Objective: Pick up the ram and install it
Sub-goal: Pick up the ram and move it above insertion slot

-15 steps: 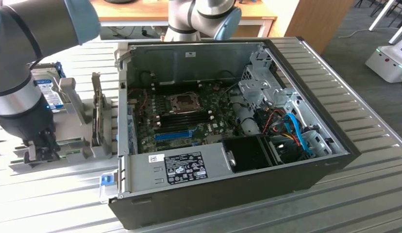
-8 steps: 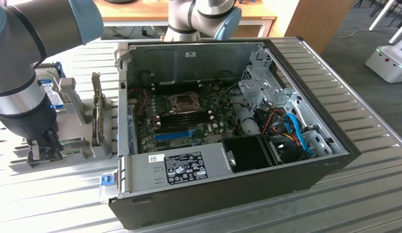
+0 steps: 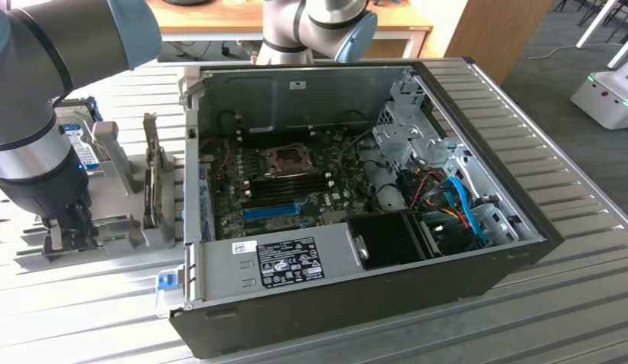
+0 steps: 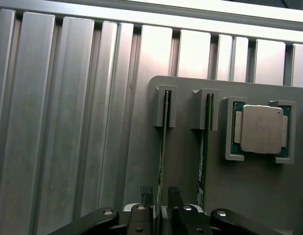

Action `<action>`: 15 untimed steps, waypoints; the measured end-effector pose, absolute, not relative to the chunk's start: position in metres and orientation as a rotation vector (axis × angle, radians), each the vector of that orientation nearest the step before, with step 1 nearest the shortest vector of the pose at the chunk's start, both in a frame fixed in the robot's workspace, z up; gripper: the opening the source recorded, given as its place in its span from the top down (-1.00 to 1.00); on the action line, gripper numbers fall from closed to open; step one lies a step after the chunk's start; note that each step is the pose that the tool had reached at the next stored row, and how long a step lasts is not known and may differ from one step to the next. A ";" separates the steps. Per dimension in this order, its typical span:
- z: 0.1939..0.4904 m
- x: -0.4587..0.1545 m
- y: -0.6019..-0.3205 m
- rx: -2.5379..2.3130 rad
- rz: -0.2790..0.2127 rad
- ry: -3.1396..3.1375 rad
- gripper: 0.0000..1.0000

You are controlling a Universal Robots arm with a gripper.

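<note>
tool (image 4: 160,192) spread | ram (image 4: 163,142) upright between its fingers | slotted in grey holder (image 4: 184,161)

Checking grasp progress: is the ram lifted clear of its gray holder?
No, the ram stands on edge in a slot of the gray holder.

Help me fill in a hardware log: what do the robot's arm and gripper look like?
The arm is built of thick silver-grey tubes with rounded grey-blue caps at the joints, and it ends in a black cylindrical wrist section. The gripper is black, with angled linkage bars that carry small silver screw heads.
</note>
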State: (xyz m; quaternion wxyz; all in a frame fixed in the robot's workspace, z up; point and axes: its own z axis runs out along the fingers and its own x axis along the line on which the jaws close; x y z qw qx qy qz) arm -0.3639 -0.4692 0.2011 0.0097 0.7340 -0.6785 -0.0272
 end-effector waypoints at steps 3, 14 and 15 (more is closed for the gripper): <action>0.201 -0.364 -0.469 2.292 -0.085 -2.119 0.57; 0.201 -0.364 -0.469 2.292 -0.085 -2.119 0.57; 0.201 -0.364 -0.469 2.292 -0.085 -2.119 0.57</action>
